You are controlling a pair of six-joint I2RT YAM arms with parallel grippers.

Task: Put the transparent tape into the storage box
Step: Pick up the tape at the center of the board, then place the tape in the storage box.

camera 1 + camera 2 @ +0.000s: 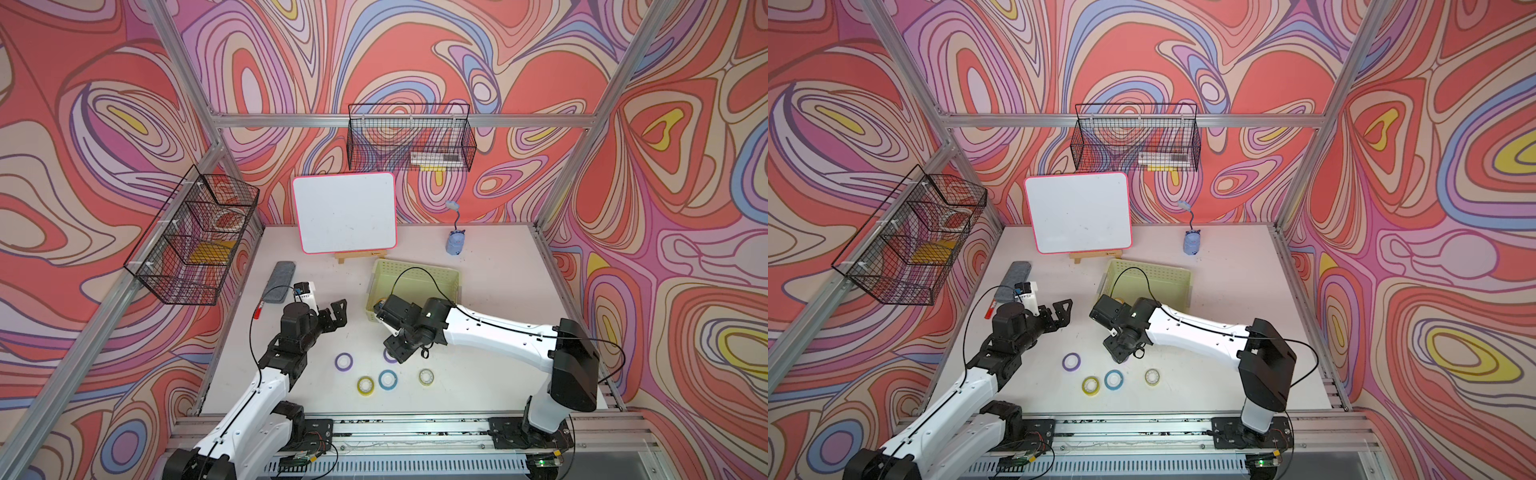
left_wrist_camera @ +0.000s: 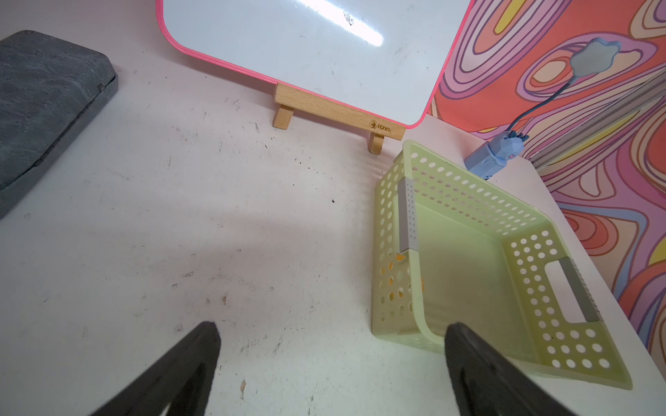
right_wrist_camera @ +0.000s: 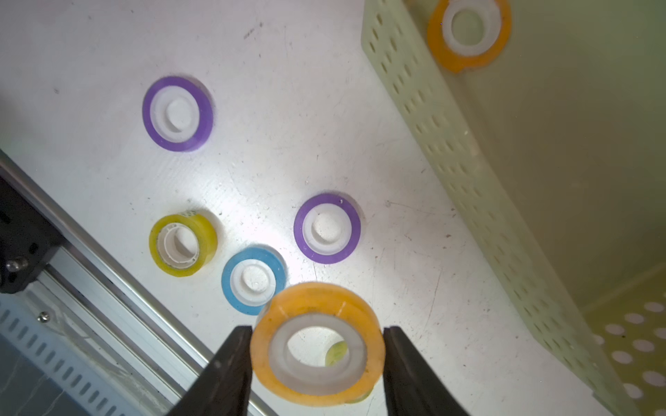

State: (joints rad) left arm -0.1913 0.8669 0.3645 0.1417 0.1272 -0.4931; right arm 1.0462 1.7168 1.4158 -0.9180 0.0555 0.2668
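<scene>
My right gripper is shut on an orange-tinted roll of transparent tape, pinched across its sides and held above the table. In both top views this gripper hangs just in front of the pale yellow-green storage box, whose perforated wall is beside the held roll. A second orange roll lies inside the box. My left gripper is open and empty over bare table, left of the box.
Loose rolls lie under and near my right gripper: two purple, a yellow, a blue, a pale one. Farther back are the whiteboard, grey case, red marker, blue device and wire baskets.
</scene>
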